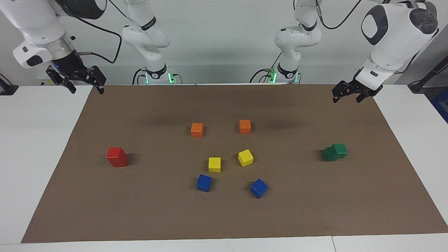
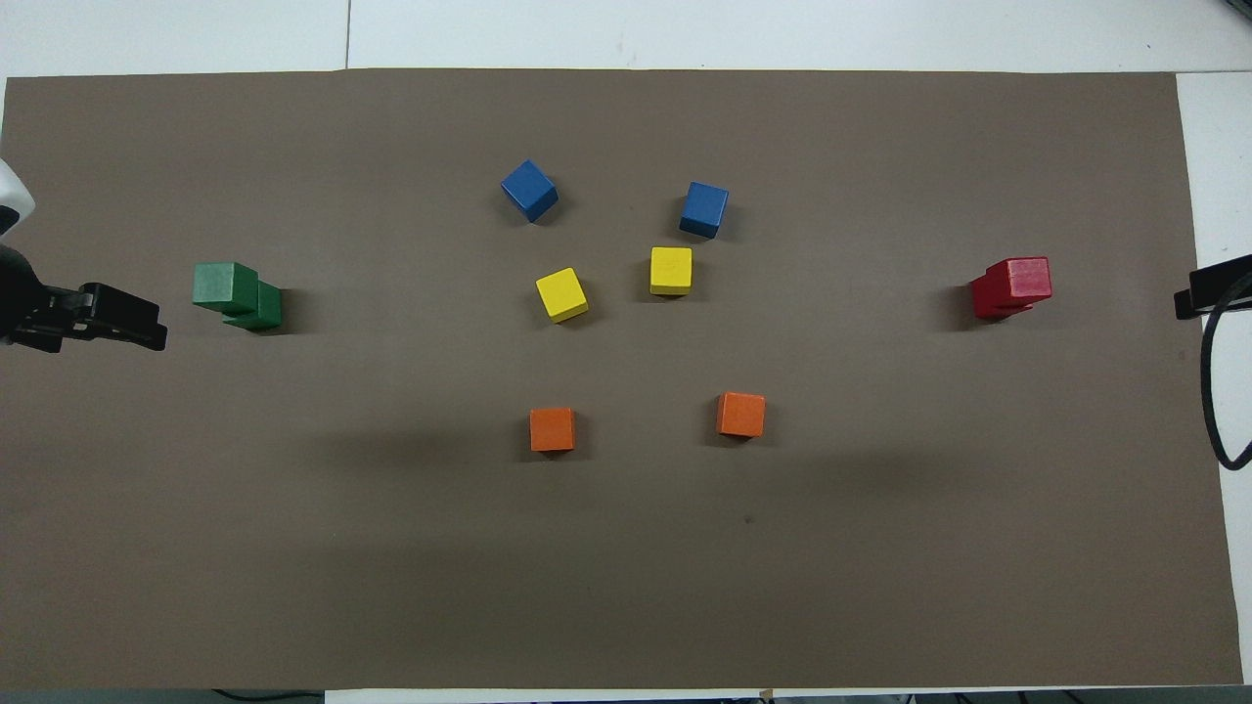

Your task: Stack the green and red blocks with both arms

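Note:
Two dark green blocks (image 1: 335, 152) stand stacked, the upper one a little askew, toward the left arm's end of the brown mat; they also show in the overhead view (image 2: 227, 286). Two bright red blocks (image 1: 117, 157) stand stacked toward the right arm's end, and the overhead view shows them too (image 2: 1017, 280). My left gripper (image 1: 346, 99) is open and empty, raised high above the green stack. My right gripper (image 1: 87, 91) is open and empty, raised high over the mat's end, roughly above the red stack.
In the middle of the mat (image 1: 224, 217) lie two orange cubes (image 1: 197, 130) (image 1: 245, 126) nearest the robots, two yellow cubes (image 1: 214, 164) (image 1: 245, 157) farther out, and two blue cubes (image 1: 204, 183) (image 1: 259, 188) farthest. White table borders the mat.

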`<state>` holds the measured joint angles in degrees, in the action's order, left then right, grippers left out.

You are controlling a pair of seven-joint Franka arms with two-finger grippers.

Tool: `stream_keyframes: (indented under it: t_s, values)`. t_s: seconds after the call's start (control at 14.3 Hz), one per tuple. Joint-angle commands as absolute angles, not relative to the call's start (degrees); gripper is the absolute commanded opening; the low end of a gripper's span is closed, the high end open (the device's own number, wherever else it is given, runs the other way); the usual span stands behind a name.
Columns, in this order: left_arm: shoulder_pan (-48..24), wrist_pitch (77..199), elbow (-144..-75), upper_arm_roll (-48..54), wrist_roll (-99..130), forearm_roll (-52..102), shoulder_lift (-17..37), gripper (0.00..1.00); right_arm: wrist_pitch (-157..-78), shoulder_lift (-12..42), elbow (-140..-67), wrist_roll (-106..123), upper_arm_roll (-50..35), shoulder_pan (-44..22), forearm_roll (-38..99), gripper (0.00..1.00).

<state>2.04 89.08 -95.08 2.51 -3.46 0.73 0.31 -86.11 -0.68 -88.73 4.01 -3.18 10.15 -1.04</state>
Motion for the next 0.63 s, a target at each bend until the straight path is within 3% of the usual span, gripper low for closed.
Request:
stream_keyframes:
  t_s: [0.0, 0.56]
  values:
    - [2.1, 88.5, -94.9, 2.5, -3.3, 0.1, -0.4, 1.0, -85.8, -1.2, -89.2, 3.3, -3.7, 11.1, -0.3, 1.0]
    - [1.9, 88.4, -94.9, 2.5, -3.3, 0.1, -0.4, 1.0, -85.6, -1.2, -89.2, 3.3, -3.7, 11.0, -0.3, 1.0]
